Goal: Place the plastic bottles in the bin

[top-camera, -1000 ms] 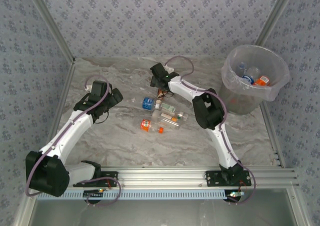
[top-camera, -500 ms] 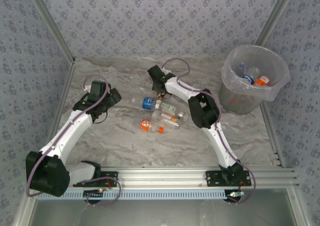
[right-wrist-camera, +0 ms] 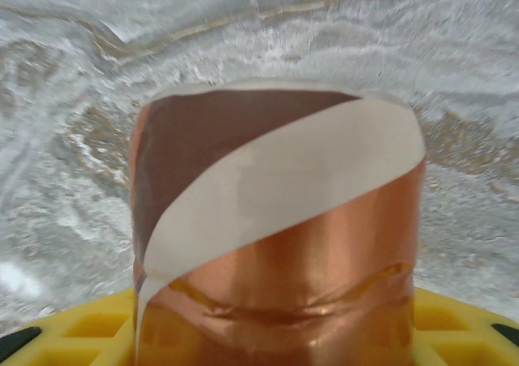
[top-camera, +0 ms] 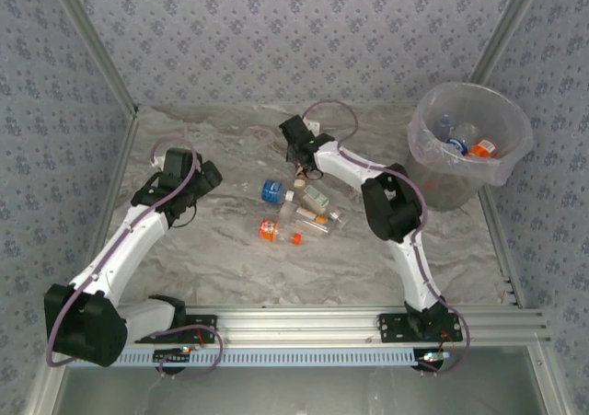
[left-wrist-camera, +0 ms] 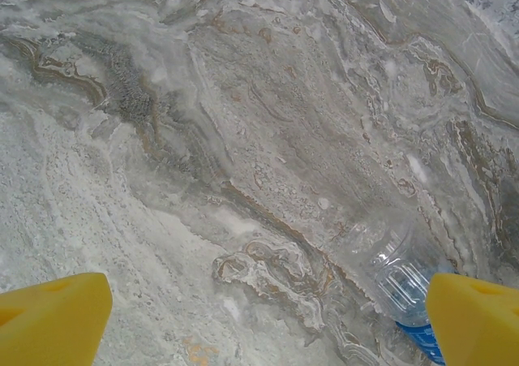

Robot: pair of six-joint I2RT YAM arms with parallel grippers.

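Observation:
My right gripper (top-camera: 299, 163) is shut on a bottle with a brown and white label (right-wrist-camera: 276, 220), at the back middle of the table; its yellow fingers (right-wrist-camera: 81, 327) show at the bottle's sides. Several more bottles lie just in front: a blue-labelled one (top-camera: 271, 190), a green-labelled one (top-camera: 317, 197), an orange one (top-camera: 268, 230) and a clear one with a red-orange label (top-camera: 317, 220). My left gripper (top-camera: 210, 176) stands open to their left, with the blue-labelled bottle's clear end (left-wrist-camera: 401, 281) by its right finger (left-wrist-camera: 478, 317). The bin (top-camera: 425, 171) at the back right holds several bottles.
Patterned walls and metal frame posts (top-camera: 92, 56) close in the table on three sides. The aluminium rail (top-camera: 304, 321) with both arm bases runs along the near edge. Bare marble lies in front of the bottles.
My right gripper has shifted slightly right and back with the brown bottle, and the green-labelled bottle below it has been nudged right. The left arm has barely moved.

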